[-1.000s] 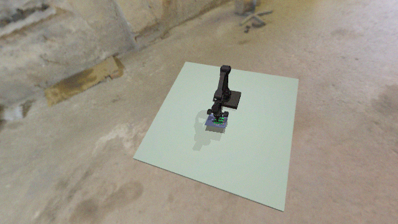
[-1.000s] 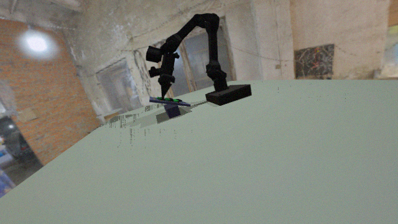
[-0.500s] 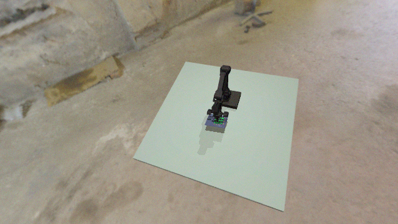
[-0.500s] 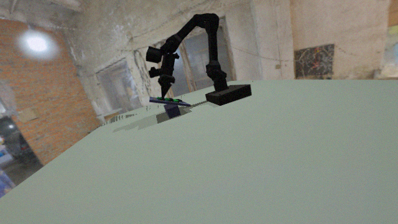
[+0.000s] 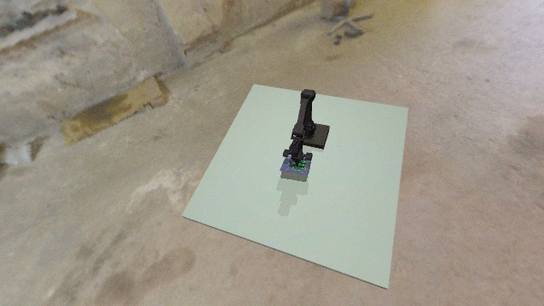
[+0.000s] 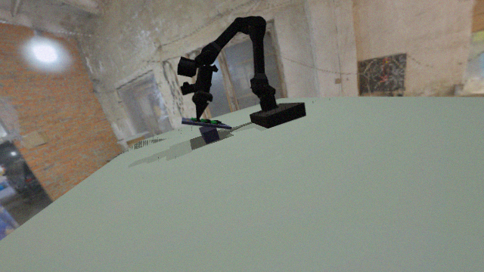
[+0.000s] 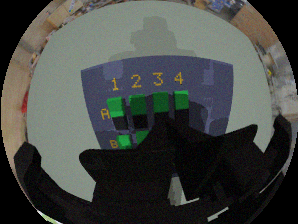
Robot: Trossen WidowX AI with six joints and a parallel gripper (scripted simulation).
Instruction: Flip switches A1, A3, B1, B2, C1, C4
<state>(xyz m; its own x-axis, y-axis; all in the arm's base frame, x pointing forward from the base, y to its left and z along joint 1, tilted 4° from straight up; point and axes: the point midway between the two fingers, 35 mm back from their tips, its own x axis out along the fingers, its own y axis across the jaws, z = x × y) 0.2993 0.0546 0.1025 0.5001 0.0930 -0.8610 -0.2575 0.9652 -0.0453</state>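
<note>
The blue switch panel (image 5: 286, 170) (image 6: 227, 127) (image 7: 92, 80) stands tilted in front of the arm. In the wrist view, switches A1 (image 7: 116, 106), A2 (image 7: 138, 105), A3 (image 7: 161, 102) and A4 (image 7: 181, 100) show green far parts; A2 and A3 look darker. B1 (image 7: 124, 141) shows bright green, and B2 (image 7: 142, 135) is partly covered. The rest of row B and row C are hidden behind the gripper. My gripper (image 5: 296, 163) (image 6: 198, 119) (image 7: 162, 121) is shut and empty, tips down at the panel surface, by the near end of A3. Contact cannot be told.
The arm's dark base (image 5: 319, 137) (image 6: 281, 115) stands behind the panel on the pale green table top (image 5: 340, 221) (image 6: 302, 196). A block-shaped support (image 6: 209, 134) holds the panel up. Shadows of the arm fall beyond the panel's far edge.
</note>
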